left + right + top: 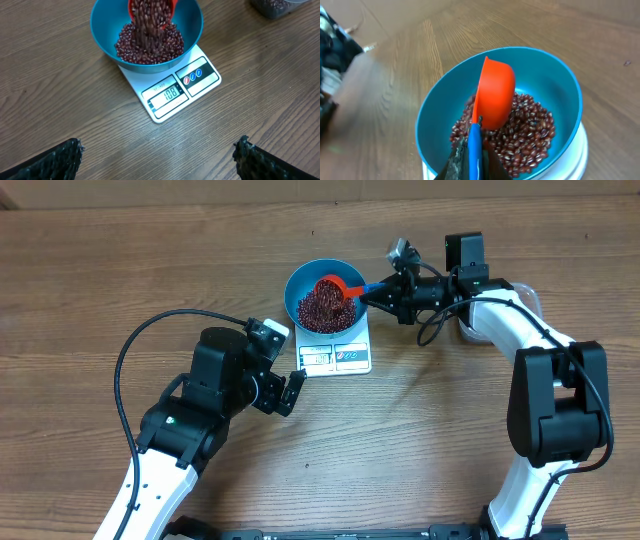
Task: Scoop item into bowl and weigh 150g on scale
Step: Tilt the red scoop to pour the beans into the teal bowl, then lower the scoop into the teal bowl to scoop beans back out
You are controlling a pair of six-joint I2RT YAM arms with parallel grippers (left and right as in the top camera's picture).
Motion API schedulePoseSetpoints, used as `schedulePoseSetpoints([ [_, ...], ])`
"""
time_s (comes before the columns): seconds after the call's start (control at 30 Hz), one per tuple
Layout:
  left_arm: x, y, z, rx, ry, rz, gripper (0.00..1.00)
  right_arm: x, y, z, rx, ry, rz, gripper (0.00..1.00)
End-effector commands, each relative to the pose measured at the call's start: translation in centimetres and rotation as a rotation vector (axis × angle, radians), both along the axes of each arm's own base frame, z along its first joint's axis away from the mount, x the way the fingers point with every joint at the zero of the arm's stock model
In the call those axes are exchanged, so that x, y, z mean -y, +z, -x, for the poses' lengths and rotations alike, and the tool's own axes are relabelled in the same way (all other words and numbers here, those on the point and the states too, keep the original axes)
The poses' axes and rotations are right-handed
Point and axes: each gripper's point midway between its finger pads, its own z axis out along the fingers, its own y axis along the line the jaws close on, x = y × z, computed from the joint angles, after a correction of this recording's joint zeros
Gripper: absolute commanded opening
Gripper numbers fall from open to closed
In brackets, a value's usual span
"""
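Observation:
The blue bowl [291,295] stands on the white scale [335,357], holding a pile of dark red beans [322,310]. My right gripper [385,292] is shut on the blue handle of a red scoop [350,284], which is tipped over the bowl. In the left wrist view beans [150,45] stream from the scoop [172,5] into the bowl [100,30], and the scale [172,95] has lit digits. The right wrist view shows the scoop [497,92] on its side above the beans [530,130]. My left gripper [160,160] stands open over bare table before the scale.
A clear tub [275,6] with more beans sits to the right of the scale, partly behind my right arm in the overhead view. A black cable [125,360] loops over the table left of the left arm.

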Motion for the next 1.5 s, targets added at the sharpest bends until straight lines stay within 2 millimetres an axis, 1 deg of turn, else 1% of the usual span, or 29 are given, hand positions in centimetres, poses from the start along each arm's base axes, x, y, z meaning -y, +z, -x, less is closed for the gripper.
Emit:
schedulePoseSetpoints([
  [0.0,0.1,0.5,0.2,0.02,-0.019,0.003,1.0,-0.2,1.6,-0.4,0.196,0.063,0.017,0.04],
  [0.23,0.1,0.5,0.2,0.02,-0.019,0.004,1.0,-0.1,1.5,-0.6,0.394,0.124,0.067,0.04],
  [0.43,0.1,0.5,0.2,0.019,-0.019,0.004,1.0,0.1,1.4,-1.6,0.442,0.097,0.107,0.04],
  [0.83,0.1,0.5,0.2,0.02,-0.019,0.003,0.99,0.0,3.1,-3.1,0.587,0.086,0.099,0.04],
  [1.47,0.1,0.5,0.2,0.02,-0.019,0.004,1.0,0.0,3.4,-3.3,0.604,0.085,0.097,0.04],
])
